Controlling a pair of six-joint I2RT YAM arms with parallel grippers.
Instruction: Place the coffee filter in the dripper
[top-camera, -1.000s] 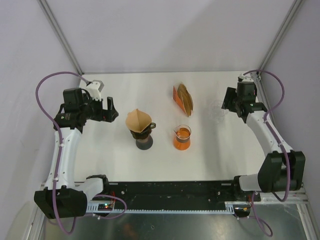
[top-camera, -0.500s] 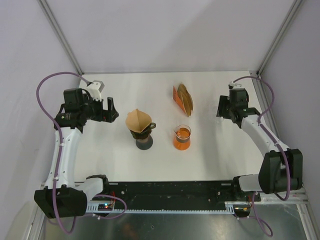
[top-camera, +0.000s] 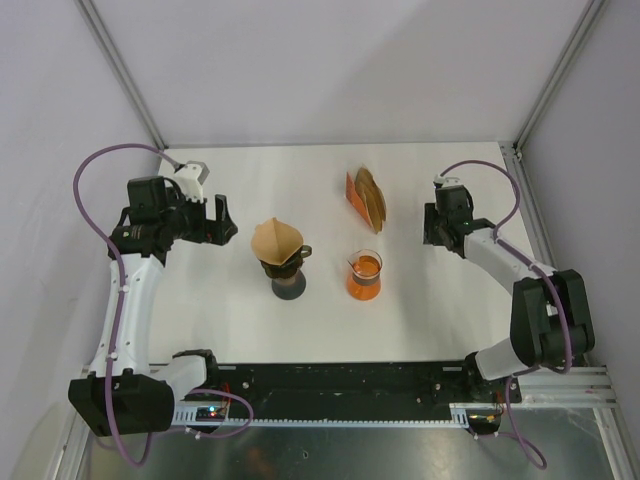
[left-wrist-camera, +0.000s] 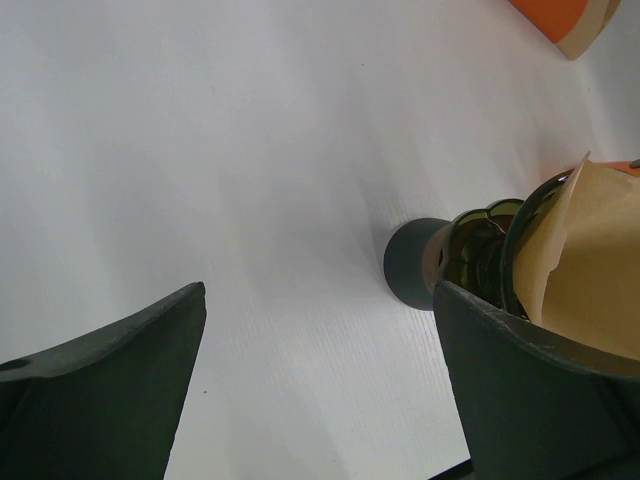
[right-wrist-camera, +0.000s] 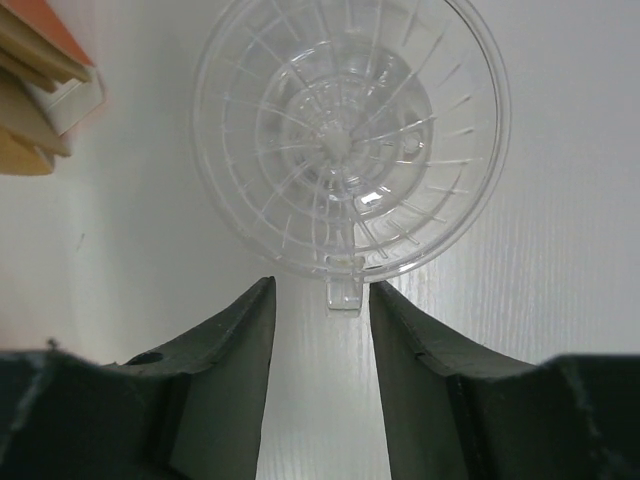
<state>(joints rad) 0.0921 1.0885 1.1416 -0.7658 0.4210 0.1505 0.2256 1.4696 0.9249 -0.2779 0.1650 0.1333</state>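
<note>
A brown paper coffee filter (top-camera: 275, 238) sits in a dark glass dripper on a dark round stand (top-camera: 289, 286) at the table's middle left. In the left wrist view the filter (left-wrist-camera: 585, 265) and the stand's base (left-wrist-camera: 412, 263) are at the right. My left gripper (top-camera: 224, 219) (left-wrist-camera: 320, 300) is open and empty, just left of that dripper. My right gripper (top-camera: 432, 228) (right-wrist-camera: 322, 290) is open. A clear plastic dripper (right-wrist-camera: 350, 130) lies just ahead of it, with its small tab (right-wrist-camera: 344, 295) between the fingertips. The top view hides this clear dripper under the gripper.
An orange pack of paper filters (top-camera: 366, 197) (right-wrist-camera: 40, 80) stands at the back middle, left of the clear dripper. An amber glass carafe (top-camera: 365, 276) stands right of the dark dripper. White walls close in the table on three sides.
My right arm has moved left and slightly nearer, bringing its gripper down over the clear dripper. The left arm has not moved.
</note>
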